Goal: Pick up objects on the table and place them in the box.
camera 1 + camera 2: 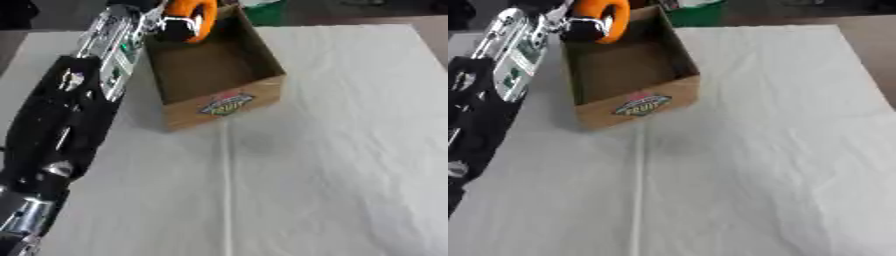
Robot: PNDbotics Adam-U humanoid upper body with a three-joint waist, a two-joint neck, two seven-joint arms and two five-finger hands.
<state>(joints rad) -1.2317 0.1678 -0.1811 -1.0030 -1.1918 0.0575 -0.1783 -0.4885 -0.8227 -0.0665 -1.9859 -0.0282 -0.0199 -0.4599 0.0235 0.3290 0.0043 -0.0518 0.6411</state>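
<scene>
Box (pixel 223 102), one; orange object (pixel 199 15), one.

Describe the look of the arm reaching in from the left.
The left arm is bulky and mostly black, with silver metal at the lower joint. Its forearm is silver-white, with small green markings and dark panels. The robot hand at its end is silver.
</scene>
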